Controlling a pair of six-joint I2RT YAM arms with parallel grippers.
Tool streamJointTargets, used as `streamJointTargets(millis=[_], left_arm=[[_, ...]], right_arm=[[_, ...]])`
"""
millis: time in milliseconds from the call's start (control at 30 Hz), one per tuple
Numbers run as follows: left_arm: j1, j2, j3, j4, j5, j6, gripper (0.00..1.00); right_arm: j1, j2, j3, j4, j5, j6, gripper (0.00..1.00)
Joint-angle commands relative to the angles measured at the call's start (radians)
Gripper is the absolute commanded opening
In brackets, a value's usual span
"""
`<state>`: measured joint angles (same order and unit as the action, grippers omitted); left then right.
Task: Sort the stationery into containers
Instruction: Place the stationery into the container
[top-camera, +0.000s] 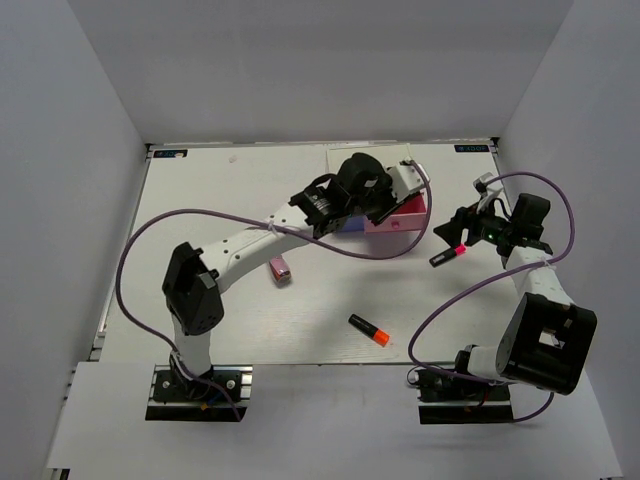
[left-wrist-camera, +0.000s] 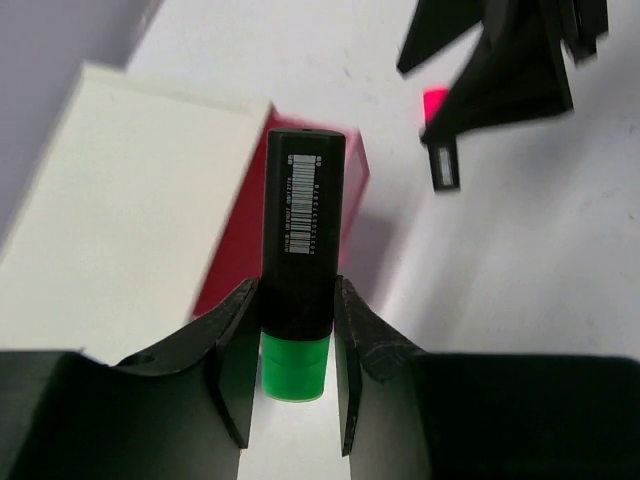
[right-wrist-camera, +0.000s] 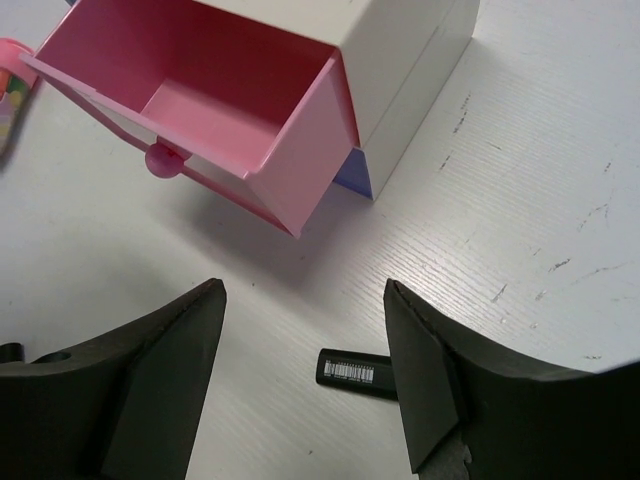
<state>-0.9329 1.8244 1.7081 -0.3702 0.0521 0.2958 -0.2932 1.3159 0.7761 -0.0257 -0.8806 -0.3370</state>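
Green-capped highlighter (left-wrist-camera: 303, 250) is clamped in my left gripper (left-wrist-camera: 295, 310), barcode up, cap nearest the wrist, above the white drawer box (left-wrist-camera: 120, 210). My right gripper (right-wrist-camera: 303, 300) stands apart, cutting off one end of a second highlighter (right-wrist-camera: 355, 372) lying below on the table (right-wrist-camera: 520, 200).

Bright, even light falls from overhead, leaving the white table (top-camera: 210, 180) pale and nearly washed out. Shadows are soft: a faint grey one lies under the pink drawer (right-wrist-camera: 230, 110). In the left wrist view the green-capped highlighter (left-wrist-camera: 303, 250) is sharp, while the drawer box (left-wrist-camera: 120, 210) behind it looks soft.
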Motion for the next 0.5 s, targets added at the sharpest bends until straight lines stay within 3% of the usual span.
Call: streamJointTargets(millis=[0,467], left_arm=[[0.031,0.065,0.097,0.022,0.118,0.12,0.13],[0.085,0.187,0.113,0.149,0.143,0.195,0.17]], right_arm=[[-0.009,-0.006,0.015,-0.028,-0.037,-0.045,0.7],[-0.035,-0.029,-0.005,-0.039,-0.049,-0.079,0.73]])
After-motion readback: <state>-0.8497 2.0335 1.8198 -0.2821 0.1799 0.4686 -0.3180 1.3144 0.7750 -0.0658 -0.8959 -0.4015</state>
